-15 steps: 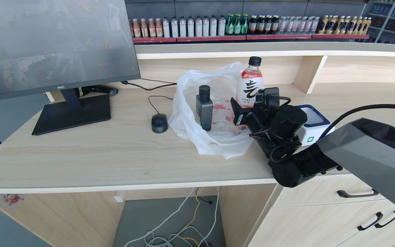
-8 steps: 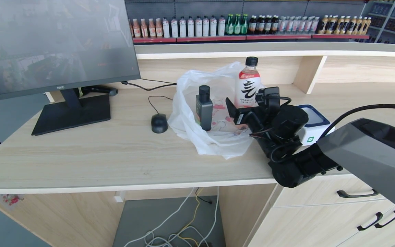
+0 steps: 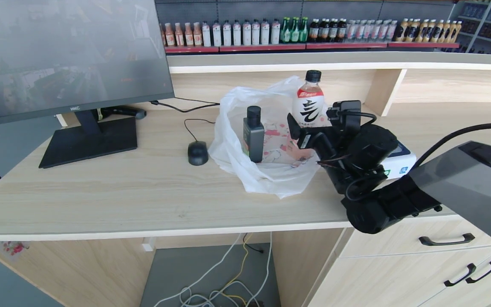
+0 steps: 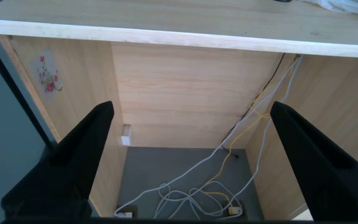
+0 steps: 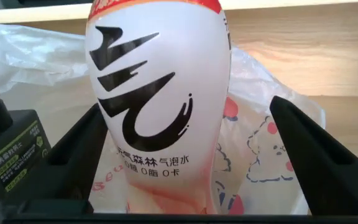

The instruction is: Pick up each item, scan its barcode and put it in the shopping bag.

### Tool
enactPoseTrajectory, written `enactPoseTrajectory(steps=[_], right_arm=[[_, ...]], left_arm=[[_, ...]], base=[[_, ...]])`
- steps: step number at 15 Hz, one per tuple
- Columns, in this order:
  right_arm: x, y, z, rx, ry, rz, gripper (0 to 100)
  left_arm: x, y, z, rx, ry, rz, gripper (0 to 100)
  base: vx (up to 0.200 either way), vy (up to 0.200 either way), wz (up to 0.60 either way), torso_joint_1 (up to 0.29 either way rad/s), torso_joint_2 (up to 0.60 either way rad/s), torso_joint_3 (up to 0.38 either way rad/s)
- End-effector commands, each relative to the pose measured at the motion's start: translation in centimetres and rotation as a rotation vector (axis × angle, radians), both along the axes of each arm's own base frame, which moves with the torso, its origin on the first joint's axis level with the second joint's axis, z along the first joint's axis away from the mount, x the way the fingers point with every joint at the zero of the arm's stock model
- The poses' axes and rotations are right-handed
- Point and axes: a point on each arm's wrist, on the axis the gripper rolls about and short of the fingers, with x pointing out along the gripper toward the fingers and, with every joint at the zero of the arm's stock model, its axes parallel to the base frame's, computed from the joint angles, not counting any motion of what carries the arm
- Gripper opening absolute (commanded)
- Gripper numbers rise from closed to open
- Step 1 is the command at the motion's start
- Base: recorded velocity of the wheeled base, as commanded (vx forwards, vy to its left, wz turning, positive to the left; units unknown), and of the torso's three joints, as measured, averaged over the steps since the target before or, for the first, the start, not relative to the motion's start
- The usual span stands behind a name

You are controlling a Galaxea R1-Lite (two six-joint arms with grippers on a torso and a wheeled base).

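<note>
shopping bag (image 3: 232, 157): dark bottle (image 3: 253, 132) and drink bottle (image 3: 309, 102) are stood upright inside | right gripper (image 3: 301, 134): jaws spread either side of drink bottle | left gripper (image 4: 188, 155): jaws spread, held in front of counter (image 4: 166, 28) | change: right gripper drawn rightward since a second ago, drink bottle barely shifted

We see a pale wood desk (image 3: 100, 192) with a raised ledge (image 3: 313, 64) along its far side. At ten o'clock stands a dark monitor (image 3: 66, 55), with a black mouse (image 3: 198, 153) nearer the centre. At twelve o'clock, store shelves (image 3: 313, 44) carry rows of bottles. At four o'clock are drawers (image 3: 399, 264) with black handles, and at six o'clock cables (image 3: 211, 290) lie on the grey floor (image 3: 177, 268).
</note>
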Motion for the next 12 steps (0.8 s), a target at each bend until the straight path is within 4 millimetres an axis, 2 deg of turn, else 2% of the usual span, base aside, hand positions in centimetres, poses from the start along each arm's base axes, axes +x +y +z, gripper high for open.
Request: enactPoseTrajectory(steps=[1, 4, 5, 8, 10, 11, 12], right_arm=[[-2.6, -0.9, 3.1, 0.028, -0.044, 0.003, 100], [-6.2, -2.7, 4.0, 0.046, -0.060, 0.002, 100], [-8.6, -4.0, 4.1, 0.045, -0.051, 0.001, 100], [-14.2, -7.4, 3.7, 0.046, 0.023, -0.018, 100], [-17.9, -10.3, 3.0, 0.057, 0.061, -0.061, 100], [-18.8, -10.9, 2.8, 0.061, 0.071, -0.068, 100], [-21.2, -12.3, 2.1, 0.066, 0.089, -0.087, 100]], left_arm=[[0.0, 0.0, 0.0, 0.000, 0.000, -0.002, 100], [0.0, 0.0, 0.0, 0.000, 0.000, -0.002, 100], [0.0, 0.0, 0.0, 0.000, 0.000, 0.000, 100], [0.0, 0.0, 0.0, 0.000, 0.000, -0.002, 100], [0.0, 0.0, 0.0, 0.000, 0.000, 0.000, 100], [0.0, 0.0, 0.0, 0.000, 0.000, 0.000, 100], [0.0, 0.0, 0.0, 0.000, 0.000, 0.000, 100]], base=[[0.000, 0.000, 0.00, 0.000, 0.00, 0.000], [0.000, 0.000, 0.00, 0.000, 0.00, 0.000], [0.000, 0.000, 0.00, 0.000, 0.00, 0.000], [0.000, 0.000, 0.00, 0.000, 0.00, 0.000], [0.000, 0.000, 0.00, 0.000, 0.00, 0.000], [0.000, 0.000, 0.00, 0.000, 0.00, 0.000], [0.000, 0.000, 0.00, 0.000, 0.00, 0.000]])
